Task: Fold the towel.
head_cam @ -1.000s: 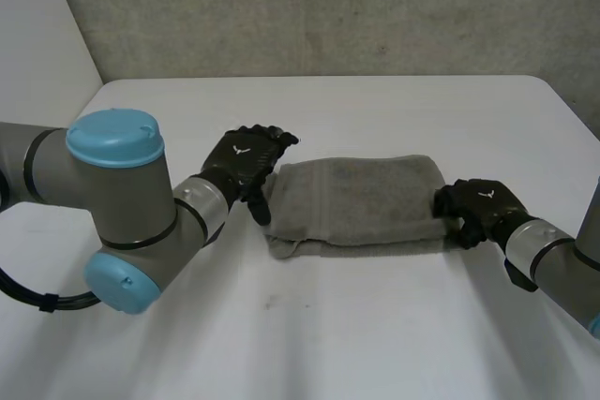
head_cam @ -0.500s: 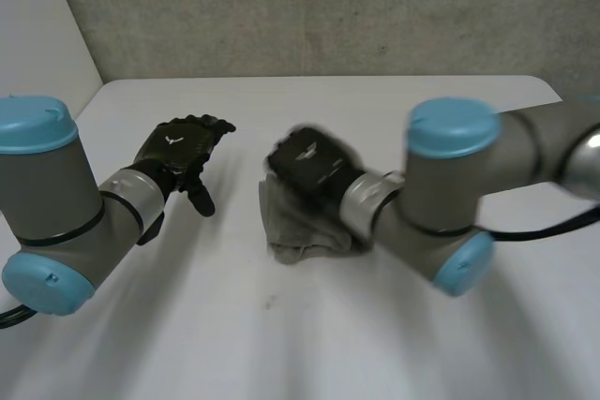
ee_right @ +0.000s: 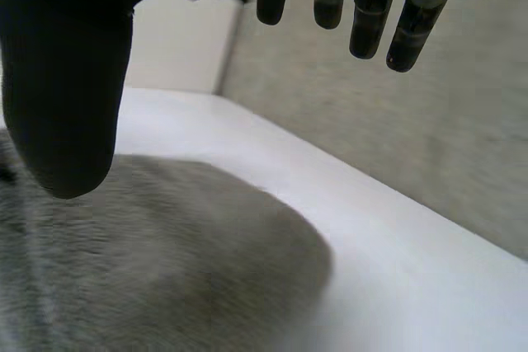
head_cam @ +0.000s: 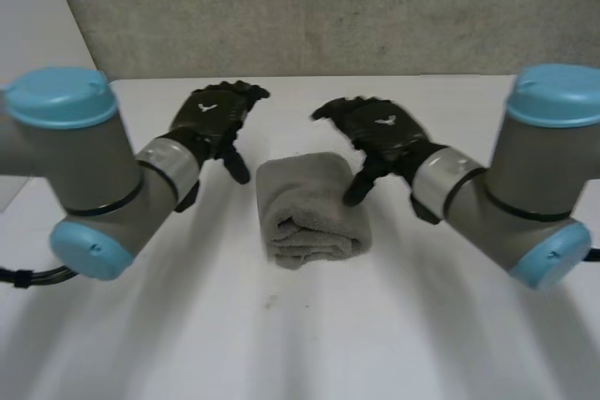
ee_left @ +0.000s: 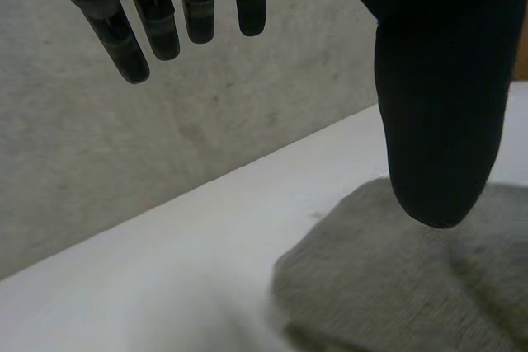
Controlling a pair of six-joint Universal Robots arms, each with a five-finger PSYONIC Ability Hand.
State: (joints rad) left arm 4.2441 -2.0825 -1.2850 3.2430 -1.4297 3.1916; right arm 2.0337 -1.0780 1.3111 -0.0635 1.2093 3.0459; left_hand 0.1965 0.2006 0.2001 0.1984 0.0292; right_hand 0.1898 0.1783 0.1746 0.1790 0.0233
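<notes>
right hand folded the towel in half and released, left hand backed off too, both with fingers splayed, empty; fold looks done

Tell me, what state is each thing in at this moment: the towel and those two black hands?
towel: folded into a compact bundle, lying flat on the table, held by neither hand.
left hand: open, fingers straight, raised beside the towel, holding nothing.
right hand: open, fingers straight, thumb hanging at the towel's edge, holding nothing.
</notes>
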